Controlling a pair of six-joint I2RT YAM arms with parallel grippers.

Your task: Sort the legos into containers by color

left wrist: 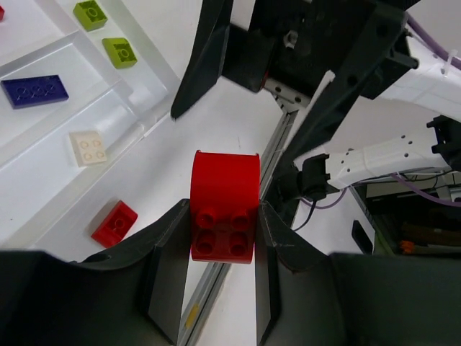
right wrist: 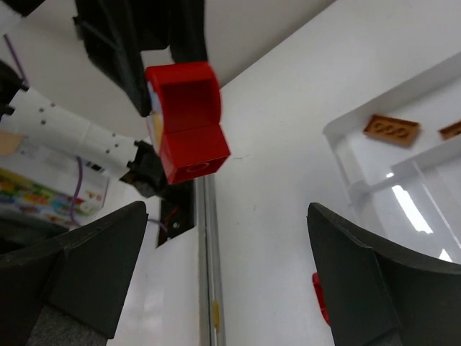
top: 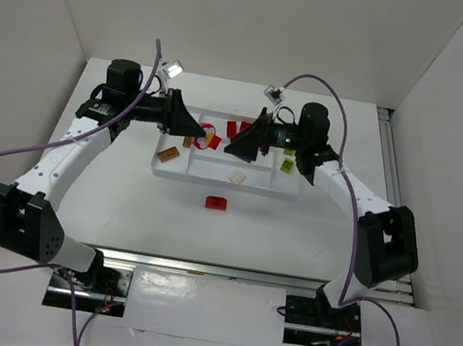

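Note:
My left gripper (left wrist: 223,210) is shut on a red lego (left wrist: 224,209) with a rounded end and holds it in the air above the white tray (top: 212,181). The same lego (right wrist: 186,122) shows in the right wrist view, ahead of my right gripper (right wrist: 227,209), which is open, empty and faces it closely. In the top view the two grippers (top: 198,131) (top: 231,148) meet over the tray's left half. In the tray lie two lime green legos (left wrist: 120,50), a blue one (left wrist: 34,90), a cream-white one (left wrist: 89,148) and orange-brown ones (right wrist: 391,128). Another red lego (top: 216,202) lies on the table in front of the tray.
More red legos (top: 231,127) lie at the tray's far side. White walls enclose the table on three sides. A metal rail (top: 223,272) runs along the near edge by the arm bases. Purple cables hang from both arms.

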